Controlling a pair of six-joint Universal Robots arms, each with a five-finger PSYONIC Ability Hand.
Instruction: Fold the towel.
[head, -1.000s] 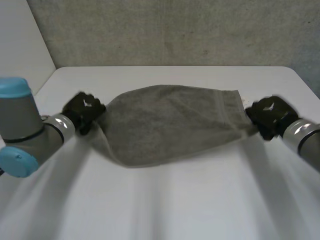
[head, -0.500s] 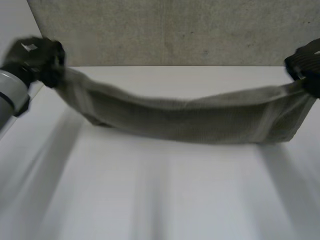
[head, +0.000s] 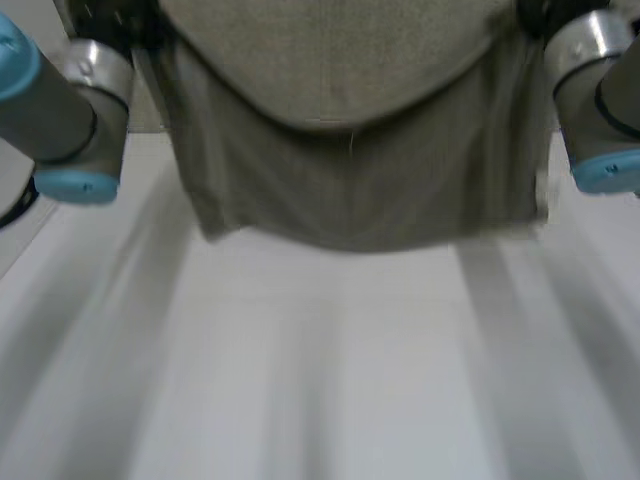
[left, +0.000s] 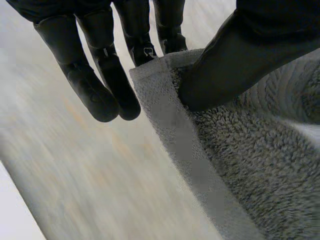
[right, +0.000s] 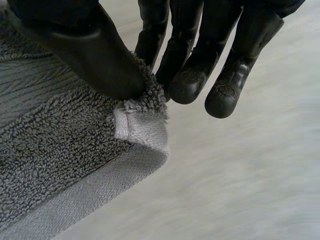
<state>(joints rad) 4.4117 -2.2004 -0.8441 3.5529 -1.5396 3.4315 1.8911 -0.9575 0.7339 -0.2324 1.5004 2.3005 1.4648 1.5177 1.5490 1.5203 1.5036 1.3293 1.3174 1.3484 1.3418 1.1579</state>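
White desk (head: 330, 390) lies under the towel (head: 350, 180), which hangs spread over the desk between both arms. We see the left hand (left: 240, 50) clamped on one top corner of the towel, thumb against fingers. The right hand (right: 90, 55) pinches the other top corner the same way.

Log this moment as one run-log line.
towel: held up, hanging spread over table | left hand: pinching one top corner | right hand: pinching other top corner
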